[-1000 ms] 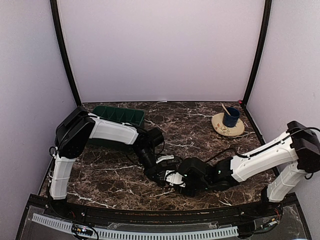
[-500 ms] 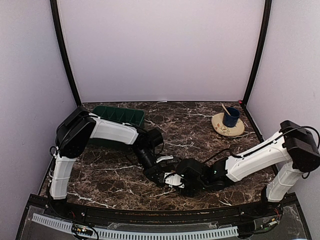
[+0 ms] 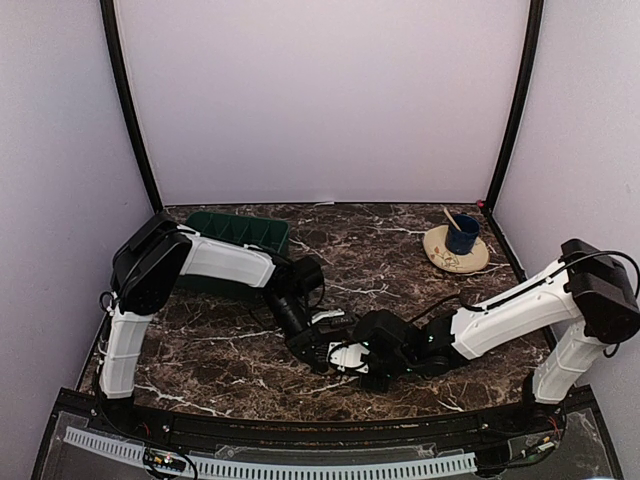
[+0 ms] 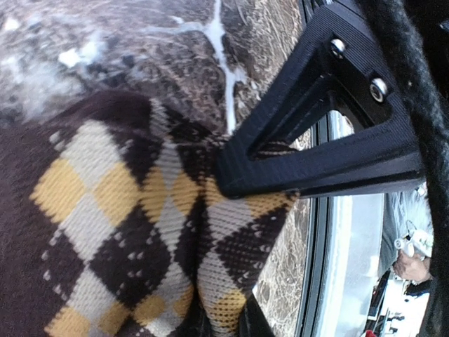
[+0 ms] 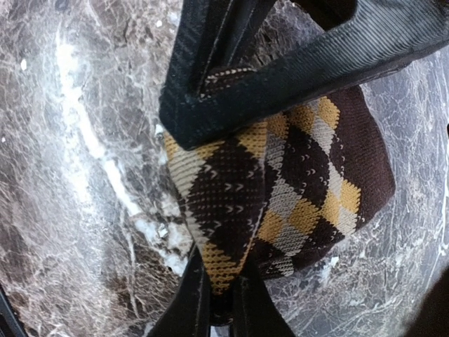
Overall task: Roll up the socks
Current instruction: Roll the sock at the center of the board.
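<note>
**Left fingers (image 4: 309, 151) and right fingers (image 5: 280, 77) both clamp the sock (image 5: 302, 182)**

Each pair is closed down to a narrow gap packed with fabric. The left fingers bite a bunched fold of the checkered knit, 1 tip on top and the other just showing beneath. The right fingers pinch a doubled corner of the same sock in the same way. Seen from above, the 2 wrists meet nose to nose at the near middle of the surface (image 3: 220, 350). They hide the sock, which lies on or just over the marble; which of the 2 cannot be told. The tray (image 3: 238, 232) sits well apart at the far left. The plain sock shows in no view, so whether it is wrapped inside the bundle cannot be told.

The step in hand looks like the rolling itself. The knit is already doubled into a thick wad, but it is loose rather than a tight roll. The next move likely calls for 1 pair to anchor the wad while the other turns or tucks the free edge over it. With the 2 grips so close together, any pull apart would undo the fold.
</note>
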